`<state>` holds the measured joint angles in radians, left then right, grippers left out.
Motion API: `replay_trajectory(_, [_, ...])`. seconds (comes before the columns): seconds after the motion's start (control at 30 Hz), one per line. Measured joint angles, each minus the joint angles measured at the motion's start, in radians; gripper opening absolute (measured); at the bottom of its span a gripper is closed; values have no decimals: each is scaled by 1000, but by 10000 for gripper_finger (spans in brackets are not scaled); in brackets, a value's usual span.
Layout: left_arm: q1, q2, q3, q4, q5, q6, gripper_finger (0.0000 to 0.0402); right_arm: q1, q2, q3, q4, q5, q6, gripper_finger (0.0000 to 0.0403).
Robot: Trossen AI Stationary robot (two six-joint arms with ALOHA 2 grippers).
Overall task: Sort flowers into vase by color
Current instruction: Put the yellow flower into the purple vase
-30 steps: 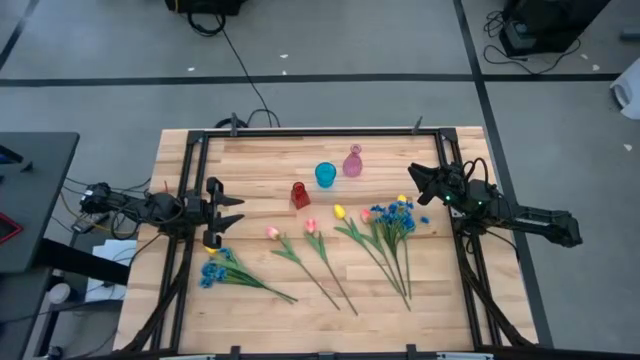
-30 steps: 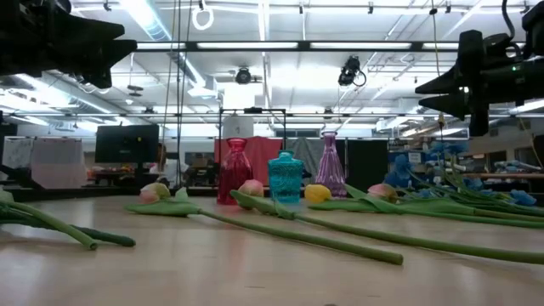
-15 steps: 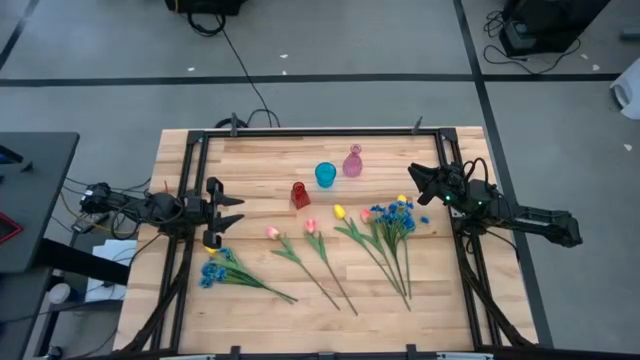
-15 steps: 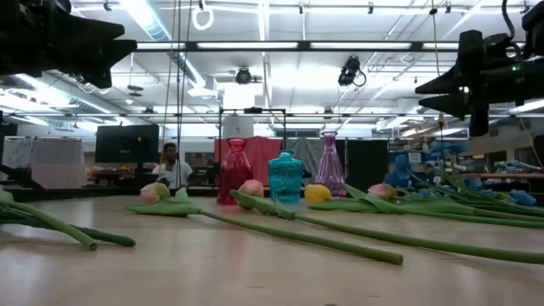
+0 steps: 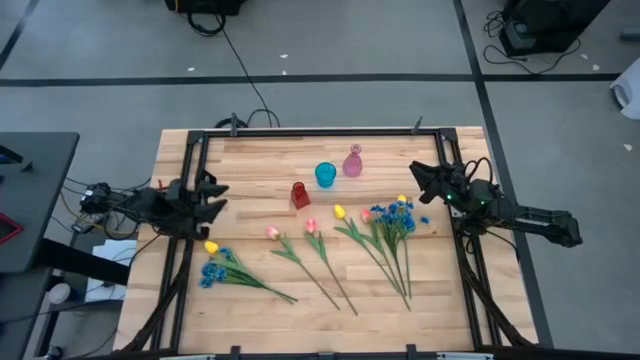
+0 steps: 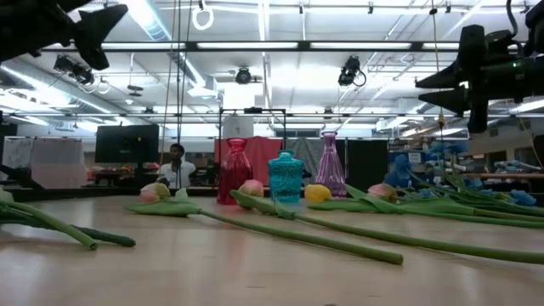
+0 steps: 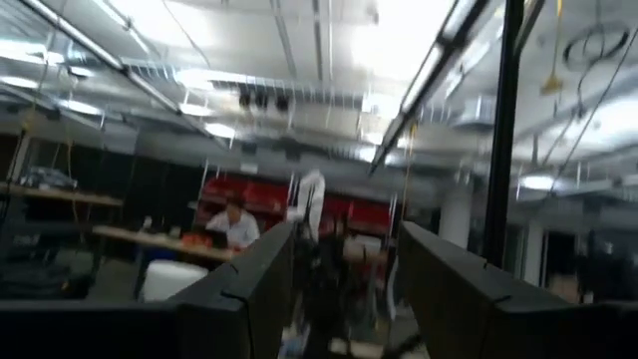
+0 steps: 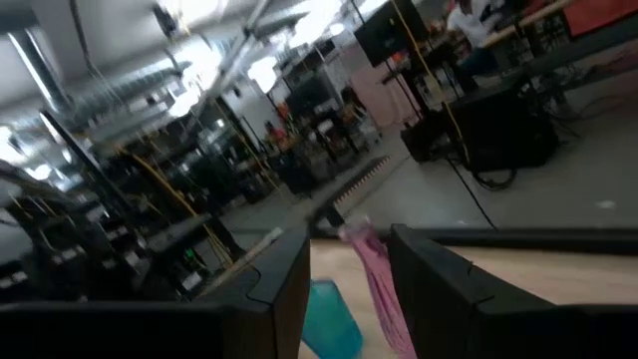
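Seen from directly overhead, the high camera takes in the whole wooden table (image 5: pixel 250 310) from well above, with the left gripper (image 5: pixel 213 197) at one side edge and the right gripper (image 5: pixel 417 182) at the opposite one, the three vases (image 5: pixel 325 177) between them. The low camera sits at tabletop level close to the stems, facing level across to the same vases (image 6: pixel 284 177) and the room behind, both grippers overhead. Each wrist camera looks forward between its own fingers (image 7: pixel 249 289) (image 8: pixel 274 289), tilted up into the room; the right one shares the pink vase (image 8: pixel 374 274) and blue vase (image 8: pixel 329 319) with the others.
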<state>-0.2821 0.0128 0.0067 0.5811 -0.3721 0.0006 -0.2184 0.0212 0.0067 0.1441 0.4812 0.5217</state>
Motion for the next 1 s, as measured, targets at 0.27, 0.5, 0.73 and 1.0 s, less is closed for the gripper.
replay_trajectory(0.27, [0, 0, 0, 55, -14, 0, 188, 0, 0, 0, 109, -10, 7, 150])
replay_trajectory(0.5, [0, 0, 0, 54, -18, 15, 188, -5, 22, 49, 47, -332, -31, 149])
replay_trajectory(0.73, [0, 0, 0, 73, -36, 74, 188, 89, 377, 261, -146, -405, -45, 130])
replay_trajectory(1.0, [1, 0, 0, 94, 160, 43, 188, 221, 866, 523, -374, -399, -46, 126])
